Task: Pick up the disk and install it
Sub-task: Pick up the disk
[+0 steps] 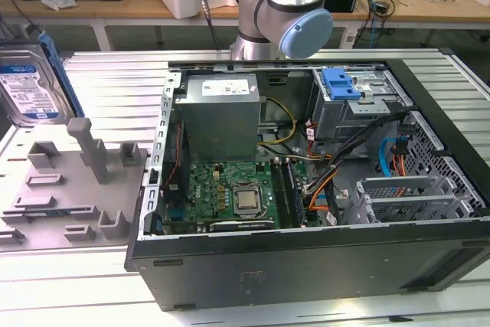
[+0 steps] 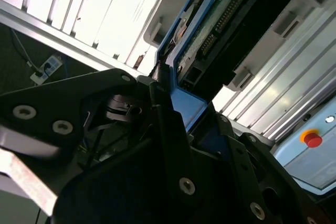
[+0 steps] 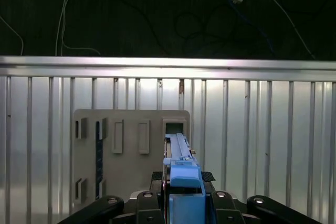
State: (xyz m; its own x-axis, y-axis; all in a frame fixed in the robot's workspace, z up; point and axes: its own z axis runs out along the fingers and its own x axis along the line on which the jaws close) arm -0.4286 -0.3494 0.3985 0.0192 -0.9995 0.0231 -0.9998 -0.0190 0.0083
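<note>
The disk [image 1: 31, 89], a silver drive with a blue-and-white label in a blue carrier rail, stands on edge at the exterior view's far left, above the grey fixture [image 1: 69, 181]. In the second wrist view my gripper [image 2: 173, 98] is shut on the disk's blue rail [image 2: 186, 106], and the disk's circuit-board side [image 2: 226, 19] stretches away from the black fingers [image 2: 160, 111]. In the first wrist view the disk [image 3: 177, 148] appears edge-on between the gripper's fingers [image 3: 181, 182], over the grey fixture [image 3: 126, 129], whose slot [image 3: 174, 127] is empty.
An open computer case [image 1: 306, 266] lies on the ribbed metal table [image 1: 115, 82] at the exterior view's right, with a motherboard [image 1: 230, 193], a power supply [image 1: 222, 112] and a metal drive bay with a blue latch [image 1: 341, 82]. The arm's joint [image 1: 287, 13] rises behind the case.
</note>
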